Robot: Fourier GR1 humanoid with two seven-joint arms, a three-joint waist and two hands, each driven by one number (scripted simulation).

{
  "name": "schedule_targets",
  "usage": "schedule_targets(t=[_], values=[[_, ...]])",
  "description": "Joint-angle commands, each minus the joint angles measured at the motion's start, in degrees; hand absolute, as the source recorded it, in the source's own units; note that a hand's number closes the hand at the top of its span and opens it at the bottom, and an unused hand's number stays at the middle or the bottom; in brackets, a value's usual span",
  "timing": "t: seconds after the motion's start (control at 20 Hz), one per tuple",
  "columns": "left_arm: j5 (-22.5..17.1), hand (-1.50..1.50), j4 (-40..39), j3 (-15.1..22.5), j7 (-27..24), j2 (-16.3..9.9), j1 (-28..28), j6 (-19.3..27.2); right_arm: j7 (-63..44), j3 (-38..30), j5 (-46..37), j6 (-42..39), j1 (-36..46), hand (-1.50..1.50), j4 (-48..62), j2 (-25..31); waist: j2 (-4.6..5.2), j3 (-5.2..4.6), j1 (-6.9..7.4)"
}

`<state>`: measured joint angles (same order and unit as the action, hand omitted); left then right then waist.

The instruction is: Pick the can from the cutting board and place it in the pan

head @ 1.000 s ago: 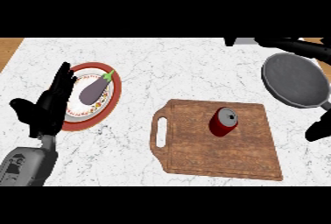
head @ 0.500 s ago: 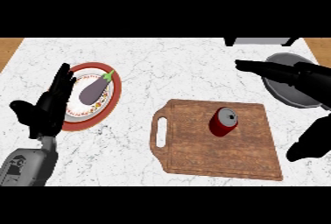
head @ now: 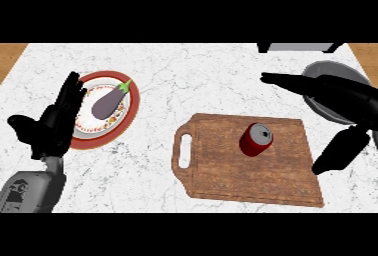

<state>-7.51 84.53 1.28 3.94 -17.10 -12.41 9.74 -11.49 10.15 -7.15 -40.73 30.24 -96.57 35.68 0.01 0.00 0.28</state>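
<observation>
1. Fingers of the right hand are straight and spread wide from the thumb; I see them pointing toward the view's left while the thumb hangs lower, past the board's right edge. Nothing is held between them.
2. Head view, right side: I see the right hand partly covering the pan, a dark grey round vessel near the counter's right edge. The hand is apart from the can, up and to the can's right.
3. Head view, centre: the can, red with a silver top, stands on the cutting board, in the board's upper middle. I see it untouched by either hand.
4. The cutting board is brown wood with a slot handle at its left end, and it lies on the white marble counter, slightly askew.
5. Head view, left side: the left hand rests open at the left edge, fingers straight, close together and pointing up, thumb out to the left. It overlaps the left rim of the plate.
6. The plate, red-rimmed with a patterned inner band, carries a purple eggplant with a green stem.
7. At the top right I see a grey object, cut off by the view's edge; I cannot tell what it is.
</observation>
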Motion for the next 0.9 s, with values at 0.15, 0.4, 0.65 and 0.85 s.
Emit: schedule_targets(t=[0.15, 0.4, 0.65, 0.85], values=[[0.6, 0.00, 1.8, -1.5, 3.4, -0.2, -2.1, -1.7, 7.3, 2.1, -7.9, -2.8, -0.3, -1.50, 6.0, -3.8, 0.05, 0.01, 0.06], [2.8, 0.00, -3.3, -2.7, -0.6, 1.8, -3.0, -1.7, 5.0, 1.2, -10.7, -6.3, -0.9, -1.50, 2.8, -5.8, 0.00, -0.01, -0.24], [3.6, 0.00, -4.2, -2.6, 0.5, 3.4, -4.6, -1.2, 8.8, 4.7, -18.5, -4.4, -1.0, -1.50, 6.7, -8.0, 0.09, 0.00, -0.16], [0.6, 0.00, -2.9, -5.6, 0.8, 0.3, -3.0, -5.2, 10.5, 6.7, -24.5, -3.1, -2.7, -1.50, 5.0, -5.1, 0.02, 0.00, -0.26]])
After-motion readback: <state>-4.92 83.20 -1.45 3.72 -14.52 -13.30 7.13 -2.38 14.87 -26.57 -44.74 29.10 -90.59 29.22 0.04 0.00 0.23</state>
